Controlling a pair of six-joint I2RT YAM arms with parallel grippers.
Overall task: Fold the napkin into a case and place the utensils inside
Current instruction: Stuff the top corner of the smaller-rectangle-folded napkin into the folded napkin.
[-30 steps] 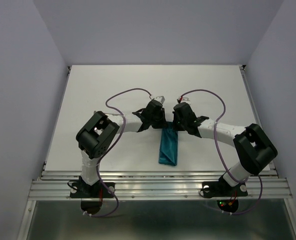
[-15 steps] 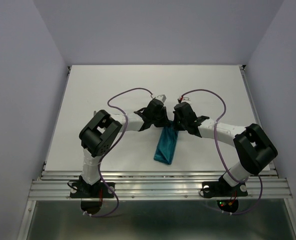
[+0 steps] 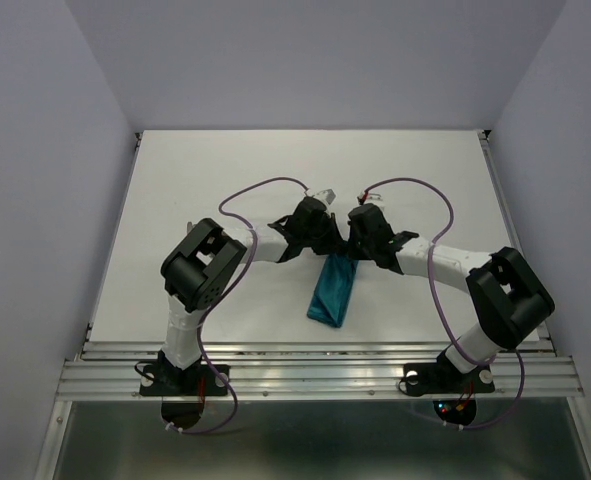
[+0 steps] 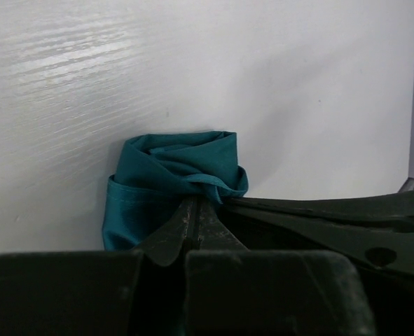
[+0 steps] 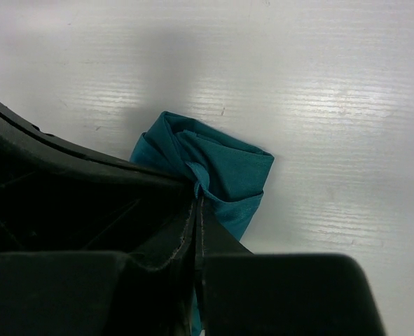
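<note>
The teal napkin (image 3: 332,292) is folded into a narrow long case lying on the white table, its far end lifted between both grippers. My left gripper (image 3: 327,252) is shut on the napkin's far edge; in the left wrist view the bunched cloth (image 4: 173,175) sits at the closed fingertips (image 4: 192,203). My right gripper (image 3: 347,256) is shut on the same end from the right; the right wrist view shows the cloth (image 5: 224,168) pinched at its closed fingertips (image 5: 199,196). The utensils are mostly hidden behind my left arm.
The white table (image 3: 225,170) lies between grey walls on three sides. A metal rail (image 3: 315,370) runs along the near edge by the arm bases. Purple cables (image 3: 260,190) loop above each wrist.
The near end of the folded napkin has swung slightly left, so the strip now lies tilted. Both grippers stay shut on its far end; the left one has moved a little to the right.
</note>
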